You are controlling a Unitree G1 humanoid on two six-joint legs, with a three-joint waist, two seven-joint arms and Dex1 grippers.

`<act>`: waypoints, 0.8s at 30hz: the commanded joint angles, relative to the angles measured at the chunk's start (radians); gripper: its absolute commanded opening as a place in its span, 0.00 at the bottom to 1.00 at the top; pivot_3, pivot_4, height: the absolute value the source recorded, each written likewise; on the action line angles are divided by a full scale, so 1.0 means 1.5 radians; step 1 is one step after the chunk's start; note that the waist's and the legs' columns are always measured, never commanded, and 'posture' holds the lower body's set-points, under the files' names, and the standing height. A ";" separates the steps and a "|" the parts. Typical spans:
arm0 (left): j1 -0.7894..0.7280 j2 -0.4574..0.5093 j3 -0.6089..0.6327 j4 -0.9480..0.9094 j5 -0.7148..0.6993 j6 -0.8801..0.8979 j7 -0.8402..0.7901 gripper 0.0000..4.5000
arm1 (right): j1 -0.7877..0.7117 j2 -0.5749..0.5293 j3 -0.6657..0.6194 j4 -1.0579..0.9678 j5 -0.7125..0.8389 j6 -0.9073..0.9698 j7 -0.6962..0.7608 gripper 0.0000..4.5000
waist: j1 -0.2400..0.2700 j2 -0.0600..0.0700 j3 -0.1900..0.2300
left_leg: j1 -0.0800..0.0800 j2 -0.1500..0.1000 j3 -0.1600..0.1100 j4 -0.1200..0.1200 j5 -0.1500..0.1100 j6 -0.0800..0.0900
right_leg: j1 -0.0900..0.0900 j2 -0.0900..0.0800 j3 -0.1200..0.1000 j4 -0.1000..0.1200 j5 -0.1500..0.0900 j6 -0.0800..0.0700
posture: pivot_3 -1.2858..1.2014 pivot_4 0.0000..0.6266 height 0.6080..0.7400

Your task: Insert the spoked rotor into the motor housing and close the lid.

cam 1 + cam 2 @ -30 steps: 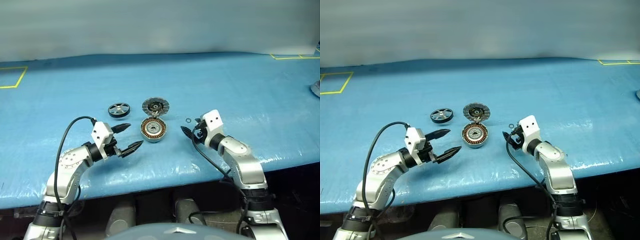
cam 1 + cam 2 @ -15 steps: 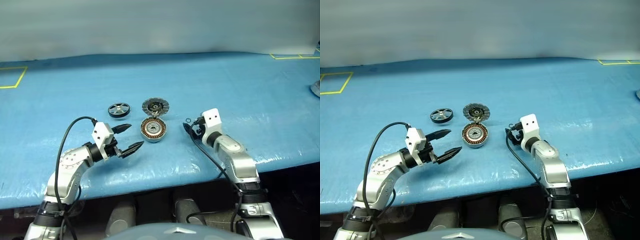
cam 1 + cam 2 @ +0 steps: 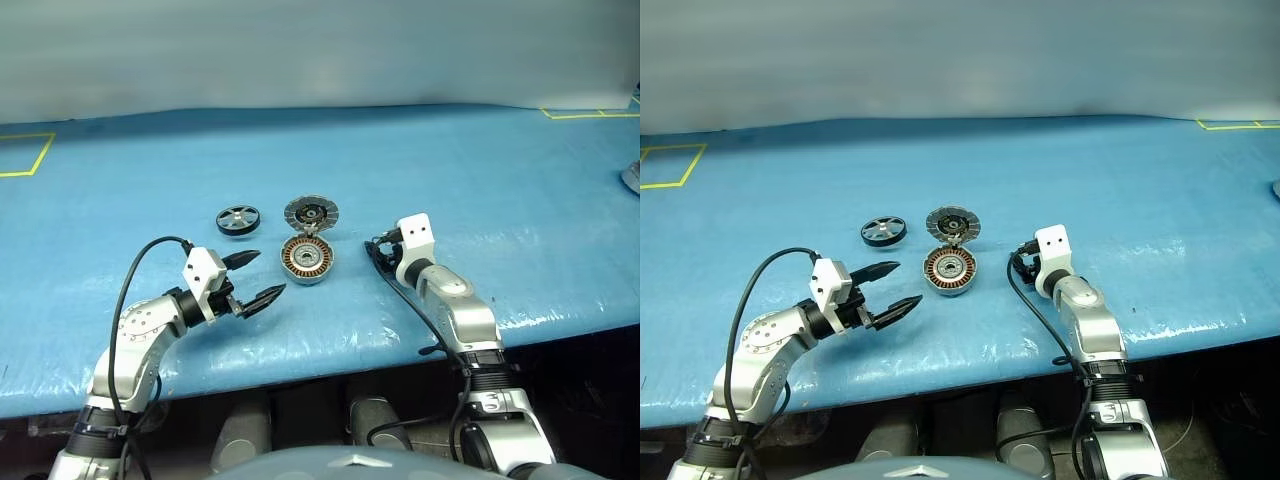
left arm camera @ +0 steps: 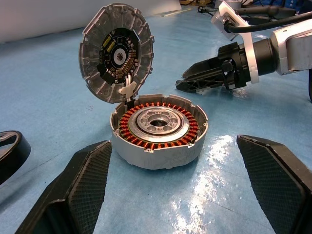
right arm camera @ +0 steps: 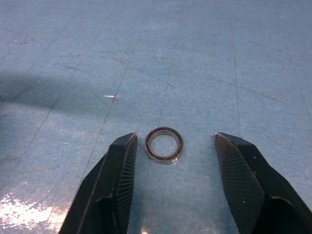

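The motor housing (image 3: 306, 259) sits mid-table, a grey cup with copper windings (image 4: 158, 129). Its hinged lid (image 3: 311, 212) stands open behind it, inner face showing (image 4: 117, 51). The spoked rotor (image 3: 238, 219) lies flat to the left of the lid. My left gripper (image 3: 270, 272) hovers open just in front and left of the housing, holding nothing. My right gripper (image 5: 175, 141) is low over the table right of the housing, its fingers apart on either side of a small metal ring (image 5: 164, 145). The ring lies flat, nearer one finger (image 5: 122, 165).
The blue-covered table (image 3: 480, 170) reaches far back, and its front edge (image 3: 330, 350) runs just under both arms. Yellow tape marks (image 3: 28, 155) lie at the far left and far right. A grey object (image 3: 632, 178) sits at the right border.
My right gripper has moved forward and lower over the table, up to the small ring, and its fingers have narrowed. The left gripper, housing, lid and rotor have stayed put.
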 commanded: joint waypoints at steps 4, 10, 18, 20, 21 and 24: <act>-0.002 0.003 0.006 -0.020 -0.002 -0.013 0.002 1.00 | -0.004 -0.002 -0.005 -0.007 0.009 0.021 -0.006 0.16 | -0.001 0.000 0.000 | 0.000 0.000 0.000 0.000 0.000 0.000 | 0.000 0.000 0.000 0.000 0.000 0.000 | 0.52 0.24 1.00; 0.000 0.003 0.007 -0.018 -0.003 -0.012 0.001 1.00 | 0.004 -0.009 -0.001 -0.042 0.021 0.033 0.010 0.16 | -0.001 0.000 0.000 | 0.000 0.000 0.000 0.000 0.000 0.000 | 0.000 0.000 0.000 0.000 0.000 0.000 | 0.52 0.24 1.00; 0.013 0.007 0.015 -0.012 -0.011 -0.020 -0.010 1.00 | 0.020 -0.040 0.049 -0.226 0.111 0.113 0.136 0.16 | -0.005 0.000 0.000 | 0.000 0.000 0.000 0.000 0.000 0.000 | 0.000 0.000 0.000 0.000 0.000 0.000 | 0.52 0.24 1.00; 0.014 0.006 0.017 -0.010 -0.014 -0.023 -0.013 1.00 | 0.017 -0.046 0.068 -0.251 0.125 0.124 0.157 0.16 | -0.006 0.000 0.000 | 0.000 0.000 0.000 0.000 0.000 0.000 | 0.000 0.000 0.000 0.000 0.000 0.000 | 0.52 0.24 1.00; 0.015 0.005 0.018 -0.009 -0.015 -0.024 -0.014 1.00 | 0.015 -0.049 0.080 -0.259 0.128 0.128 0.166 0.16 | -0.006 0.000 0.000 | 0.000 0.000 -0.001 0.000 0.000 0.000 | 0.000 0.000 0.000 0.000 0.000 0.000 | 0.52 0.24 1.00; 0.016 0.004 0.018 -0.007 -0.016 -0.027 -0.015 1.00 | 0.007 -0.049 0.110 -0.266 0.136 0.126 0.187 0.16 | -0.006 0.000 0.000 | 0.000 0.000 0.000 0.000 0.000 0.000 | 0.000 0.000 0.000 0.000 0.000 0.000 | 0.52 0.24 1.00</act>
